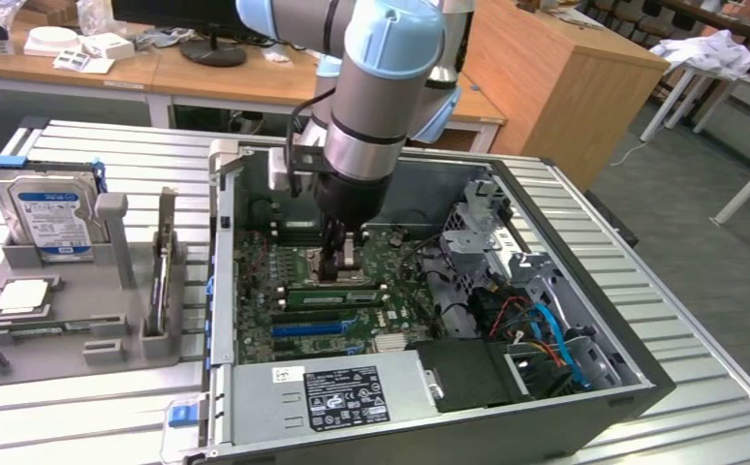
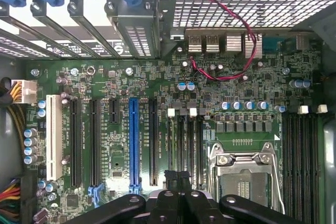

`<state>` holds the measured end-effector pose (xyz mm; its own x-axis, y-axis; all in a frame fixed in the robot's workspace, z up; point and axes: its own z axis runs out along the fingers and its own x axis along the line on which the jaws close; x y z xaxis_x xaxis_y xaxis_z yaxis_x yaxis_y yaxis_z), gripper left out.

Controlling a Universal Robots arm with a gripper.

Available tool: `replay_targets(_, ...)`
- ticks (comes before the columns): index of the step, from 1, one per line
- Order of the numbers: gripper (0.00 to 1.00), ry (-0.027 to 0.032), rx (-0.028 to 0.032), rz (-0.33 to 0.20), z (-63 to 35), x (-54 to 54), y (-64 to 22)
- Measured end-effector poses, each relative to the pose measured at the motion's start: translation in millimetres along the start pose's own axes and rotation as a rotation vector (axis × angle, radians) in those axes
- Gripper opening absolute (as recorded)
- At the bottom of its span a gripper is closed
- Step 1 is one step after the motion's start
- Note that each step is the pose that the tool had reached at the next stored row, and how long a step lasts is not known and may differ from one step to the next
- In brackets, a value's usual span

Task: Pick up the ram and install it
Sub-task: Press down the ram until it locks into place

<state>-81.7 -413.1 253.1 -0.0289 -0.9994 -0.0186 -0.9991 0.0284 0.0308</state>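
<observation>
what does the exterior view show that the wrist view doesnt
Exterior view: the robot arm reaching down into the open computer case, a grey holder on the exterior view's left with a hard drive standing in it, and the power supply label. Wrist view: the blue expansion slot, the white slot and a red wire. Both: the green motherboard and the shut gripper low over it.

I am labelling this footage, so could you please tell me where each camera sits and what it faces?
Exterior view: above and off the arm, looking down at the open computer case and the arm.
Wrist view: on the wrist, facing the motherboard, shut gripper in frame.
Shared: gripper, motherboard and processor socket.
</observation>
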Motion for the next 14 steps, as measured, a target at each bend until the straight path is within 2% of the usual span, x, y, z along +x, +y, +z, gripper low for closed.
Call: replay_targets(14,0.11,0.0,0.0,0.0,6.9,0.1,-0.2)
